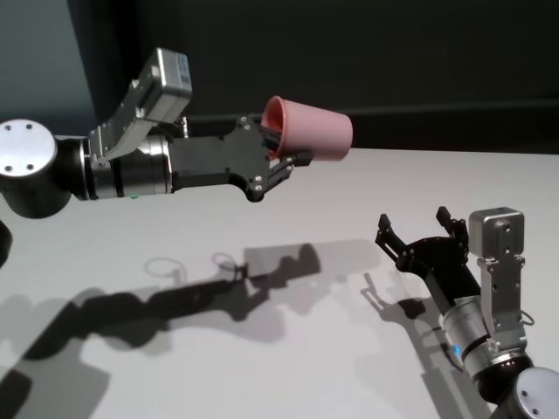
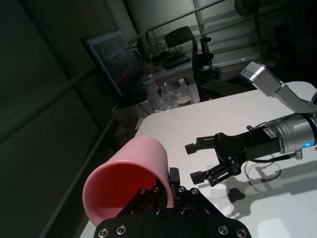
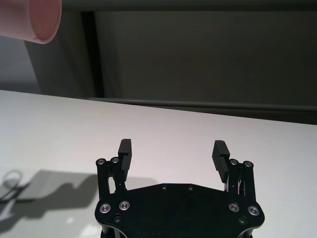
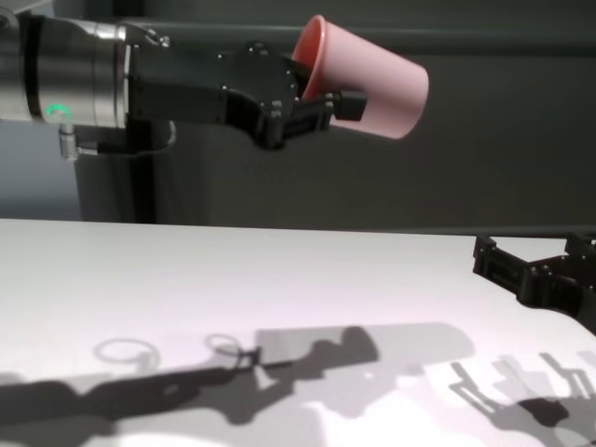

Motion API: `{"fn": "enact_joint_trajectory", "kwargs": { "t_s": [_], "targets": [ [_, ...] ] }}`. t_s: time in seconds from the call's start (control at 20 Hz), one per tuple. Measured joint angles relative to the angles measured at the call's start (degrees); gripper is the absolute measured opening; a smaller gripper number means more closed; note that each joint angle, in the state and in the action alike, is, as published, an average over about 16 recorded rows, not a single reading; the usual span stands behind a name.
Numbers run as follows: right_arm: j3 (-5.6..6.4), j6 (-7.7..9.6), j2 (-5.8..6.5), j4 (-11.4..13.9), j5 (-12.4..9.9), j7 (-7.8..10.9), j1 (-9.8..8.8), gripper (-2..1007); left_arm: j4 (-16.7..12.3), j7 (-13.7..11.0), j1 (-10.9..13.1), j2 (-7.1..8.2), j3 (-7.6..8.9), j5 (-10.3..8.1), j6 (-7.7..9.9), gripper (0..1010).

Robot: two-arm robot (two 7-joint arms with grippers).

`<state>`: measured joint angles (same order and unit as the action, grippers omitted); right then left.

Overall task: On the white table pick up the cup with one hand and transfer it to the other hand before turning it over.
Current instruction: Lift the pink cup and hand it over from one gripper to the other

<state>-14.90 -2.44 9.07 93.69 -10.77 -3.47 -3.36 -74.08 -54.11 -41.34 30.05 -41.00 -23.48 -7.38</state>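
While the left gripper (image 1: 284, 155) pinches the rim of the cup (image 1: 313, 129) high above the white table (image 1: 262, 349), the right gripper (image 1: 417, 229) waits low with its fingers spread wide and nothing between them.

The pink cup lies on its side in the air, one finger inside its mouth and one outside, its base aimed toward the robot's right. The matte tabletop carries sharp arm shadows; behind it stands a dark wall, and the left wrist view catches a monitor (image 2: 115, 59) and an office chair (image 2: 183, 42) beyond.
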Motion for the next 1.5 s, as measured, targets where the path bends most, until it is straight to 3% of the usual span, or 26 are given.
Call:
{"fn": "enact_joint_trajectory", "kwargs": {
  "t_s": [0.2, 0.45, 0.9, 1.5],
  "targets": [
    [0.00, 0.00, 0.00, 0.00, 0.00, 0.00, 0.00, 1000, 1.40, 0.25, 1.17, -2.10, 1.58, -4.34, -0.47, 47],
    [0.00, 0.00, 0.00, 0.00, 0.00, 0.00, 0.00, 1000, 3.37, 0.24, 1.62, -4.78, 2.22, -7.55, -0.79, 47],
    [0.00, 0.00, 0.00, 0.00, 0.00, 0.00, 0.00, 1000, 6.85, -0.46, 0.87, -8.17, 1.68, -9.30, -1.41, 47],
    [0.00, 0.00, 0.00, 0.00, 0.00, 0.00, 0.00, 1000, 9.33, -2.24, 0.37, -8.83, 1.66, -10.60, -1.94, 47]
  ]
}}
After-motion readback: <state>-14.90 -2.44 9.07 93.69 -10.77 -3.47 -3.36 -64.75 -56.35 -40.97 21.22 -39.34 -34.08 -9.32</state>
